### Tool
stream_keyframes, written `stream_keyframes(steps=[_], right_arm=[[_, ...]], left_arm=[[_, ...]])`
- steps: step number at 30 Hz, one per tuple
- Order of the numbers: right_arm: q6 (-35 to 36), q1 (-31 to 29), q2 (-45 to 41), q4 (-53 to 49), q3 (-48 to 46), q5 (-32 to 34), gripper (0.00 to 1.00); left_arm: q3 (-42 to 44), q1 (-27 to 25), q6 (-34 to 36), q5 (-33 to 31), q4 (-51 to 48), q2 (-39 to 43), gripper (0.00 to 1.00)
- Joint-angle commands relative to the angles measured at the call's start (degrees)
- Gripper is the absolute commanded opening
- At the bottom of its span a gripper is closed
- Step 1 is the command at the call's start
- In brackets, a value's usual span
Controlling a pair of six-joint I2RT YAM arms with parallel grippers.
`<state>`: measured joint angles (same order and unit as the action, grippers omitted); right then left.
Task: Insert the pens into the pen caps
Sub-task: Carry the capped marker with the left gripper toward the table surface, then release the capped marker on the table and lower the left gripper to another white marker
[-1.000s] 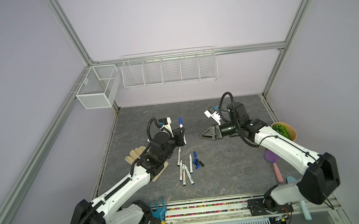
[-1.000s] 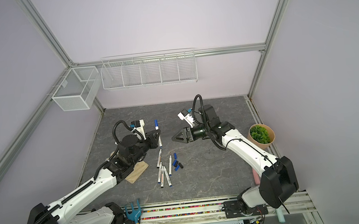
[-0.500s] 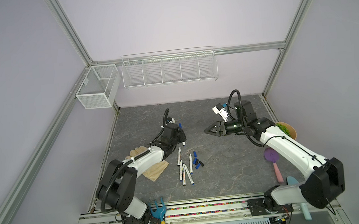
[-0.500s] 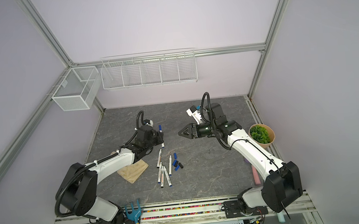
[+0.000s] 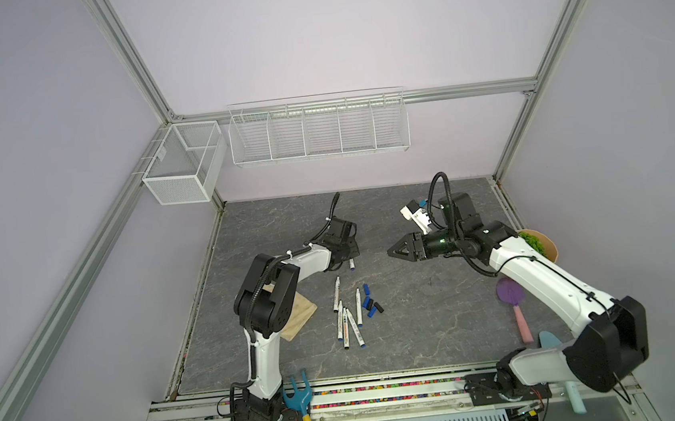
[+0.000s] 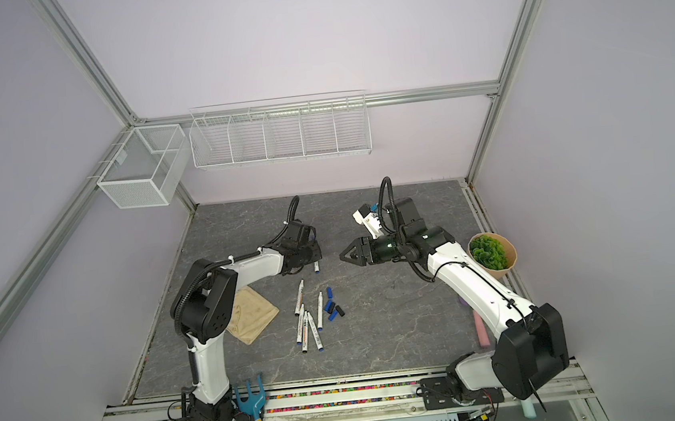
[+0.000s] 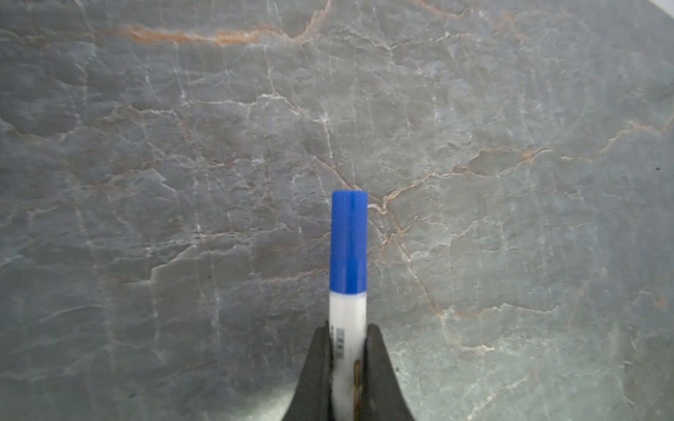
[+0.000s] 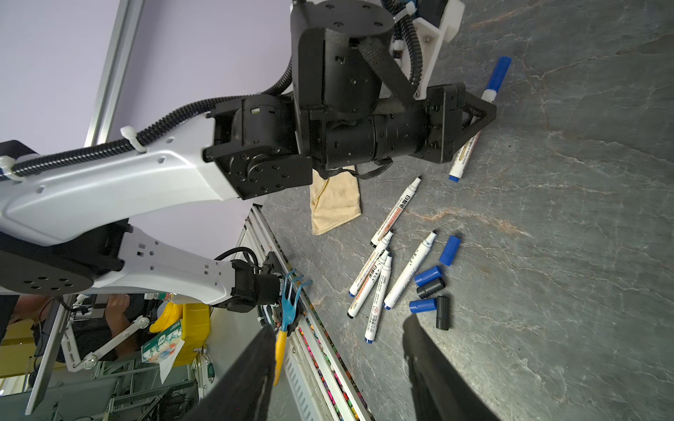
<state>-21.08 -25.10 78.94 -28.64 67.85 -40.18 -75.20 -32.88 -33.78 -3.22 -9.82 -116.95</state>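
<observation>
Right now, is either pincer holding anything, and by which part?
The left pincer grips a capped pen by its white barrel; the right pincer holds nothing.

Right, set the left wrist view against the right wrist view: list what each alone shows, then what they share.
Left wrist only: the small printed mark on the barrel, right at the grip.
Right wrist only: five uncapped pens, five loose caps, the beige cloth, the garden fork and the open right gripper.
Both: the left gripper clamped on the blue-capped pen, above the grey stone table.
</observation>
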Motion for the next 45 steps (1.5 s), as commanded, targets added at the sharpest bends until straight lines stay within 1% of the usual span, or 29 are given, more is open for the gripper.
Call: stream_keyframes(steps=[1,3,6,12,16,19,22,26,28,31,36,45], right_arm=[[1.8,0.2,-1.9,-1.2,-1.3,0.5,0.59],[2.1,0.2,-1.9,-1.2,-1.6,0.3,0.59],[2.3,0.5,-1.9,-1.6,-1.8,0.6,0.58],[2.5,0.6,-2.0,-1.3,-2.1,0.5,0.58],[2.8,0.6,-2.7,-1.3,-2.2,0.9,0.58],[3.3,0.6,-3.0,-1.9,-2.1,1.7,0.58],[3.2,0.6,-2.9,-1.9,-2.1,2.0,0.58],[2.6,0.6,-2.1,-1.7,-2.0,2.0,0.58],[2.5,0.6,-1.8,-1.6,-1.9,1.8,0.58],[2.1,0.6,-1.5,-1.1,-1.8,1.6,0.58],[2.1,0.3,-1.2,-1.5,-1.1,1.3,0.57],[2.2,0.1,-1.1,-1.9,-1.1,1.5,0.57]], left_arm=[[-2.8,0.2,0.1,-1.5,-5.9,-1.5,0.18],[-3.1,0.2,0.1,-1.6,-7.0,-1.9,0.26],[-3.4,0.2,-0.1,-1.6,-7.9,-2.1,0.33],[-2.9,0.2,-0.3,-0.8,-8.3,-0.8,0.34],[-0.9,0.1,0.6,-0.4,-7.1,3.7,0.38],[2.4,-0.1,1.1,-1.7,-6.9,9.0,0.4],[7.7,-0.8,0.9,-4.3,-8.1,15.0,0.4],[16.0,-2.5,-2.0,-7.9,-11.1,22.9,0.42],[19.4,-3.5,-3.3,-9.6,-13.0,25.7,0.44],[23.8,-4.4,-5.0,-10.1,-13.2,28.5,0.47],[28.0,-4.6,-6.7,-8.7,-10.3,29.5,0.48],[26.8,-5.8,-4.8,-7.6,-8.8,24.5,0.48]])
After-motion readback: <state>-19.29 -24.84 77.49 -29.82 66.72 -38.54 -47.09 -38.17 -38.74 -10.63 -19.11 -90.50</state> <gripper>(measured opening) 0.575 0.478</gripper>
